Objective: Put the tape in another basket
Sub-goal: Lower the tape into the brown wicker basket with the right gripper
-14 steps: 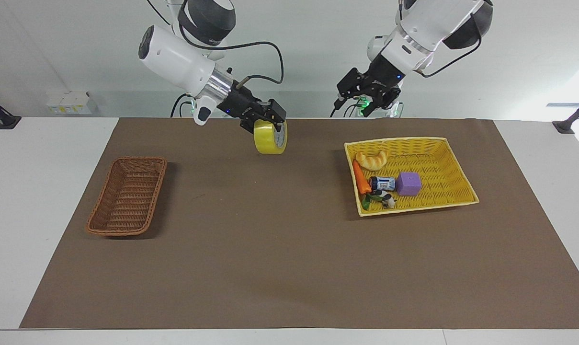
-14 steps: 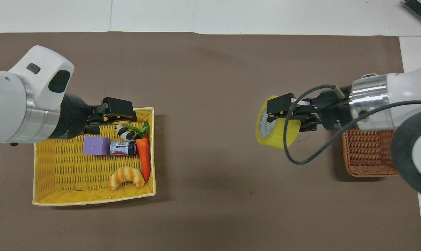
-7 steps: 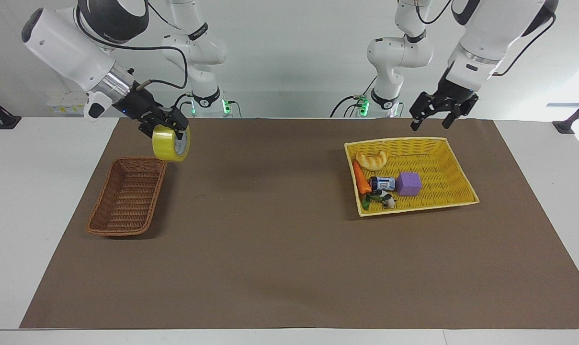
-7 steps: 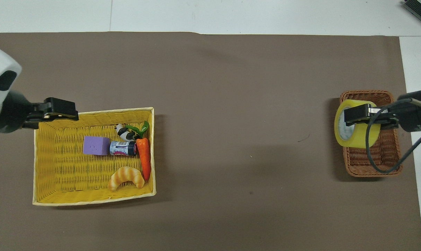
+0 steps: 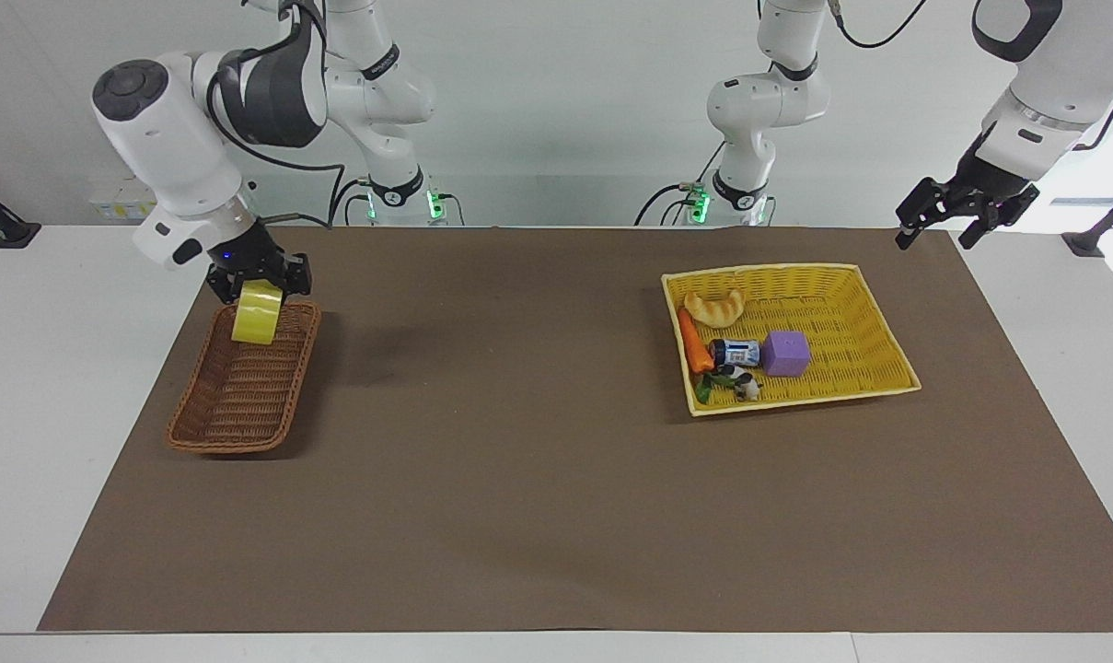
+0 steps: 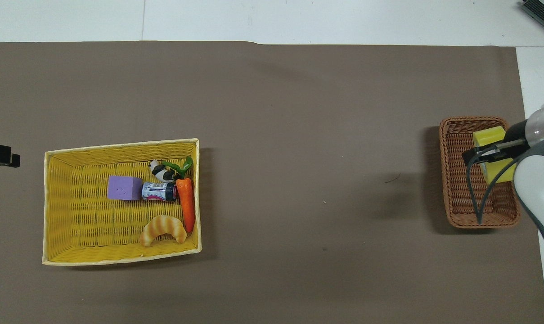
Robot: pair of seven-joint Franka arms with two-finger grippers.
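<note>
Tape [image 5: 258, 324], glossy yellow roll, over woven wicker basket [image 5: 234, 405].

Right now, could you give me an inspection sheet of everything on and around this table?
Surface: white table covered by a brown paper mat.
Job's things: yellow roll of packing tape, held above the brown woven wicker basket, roughly over the middle.
Clutter: yellow woven tray holding a purple cube, orange carrot, croissant, small can and a panda figure.
Grippers: right gripper, jaws shut on the tape; left gripper, jaws open, empty, raised over the left arm's end of the table.
Cables: black cable looping off the right arm.
Surroundings: white wall.
</note>
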